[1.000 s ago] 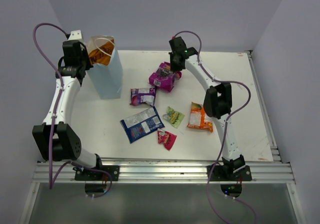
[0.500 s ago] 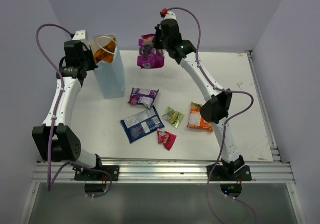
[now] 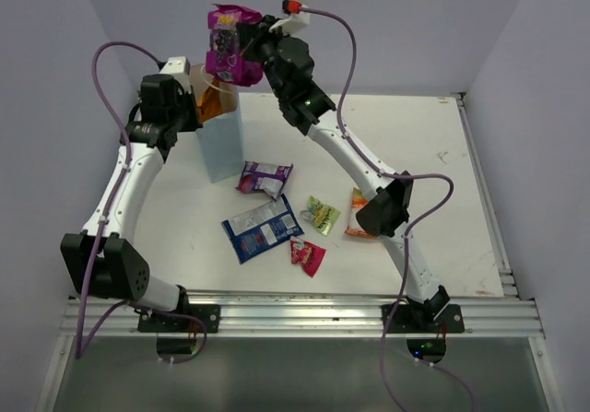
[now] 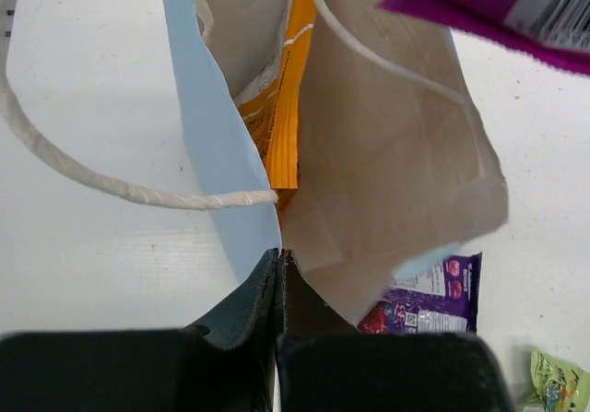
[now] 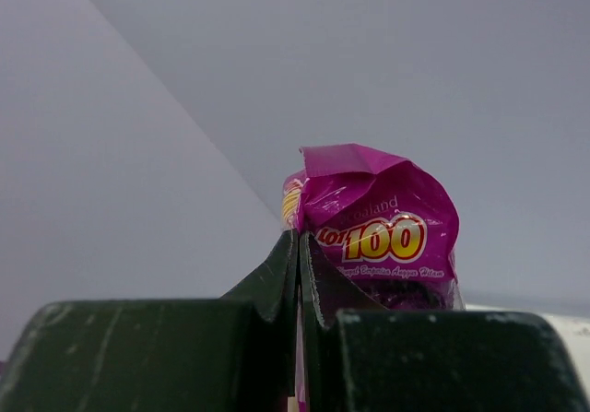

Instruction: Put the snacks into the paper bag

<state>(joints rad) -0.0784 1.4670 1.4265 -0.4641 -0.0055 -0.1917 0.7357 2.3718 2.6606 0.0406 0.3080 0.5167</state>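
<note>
1. The paper bag (image 3: 221, 145) stands upright at the far left of the table (image 3: 442, 182). Its mouth gapes, and a large orange packet (image 4: 286, 108) stands inside against one wall.
2. The magenta packet (image 3: 228, 43) hangs above the mouth's far rim, apart from it (my left wrist view catches only its lower edge).
3. My left gripper (image 4: 279, 255) has its jaws pressed together on the bag's near rim.
4. My right gripper (image 5: 298, 237) pinches the magenta packet's edge, jaws nearly flush.
5. On the table to the right of the bag lie the purple packet (image 3: 264, 178), blue-and-white packet (image 3: 262, 229), green-yellow packet (image 3: 323, 215) and red packet (image 3: 307, 255).
</note>
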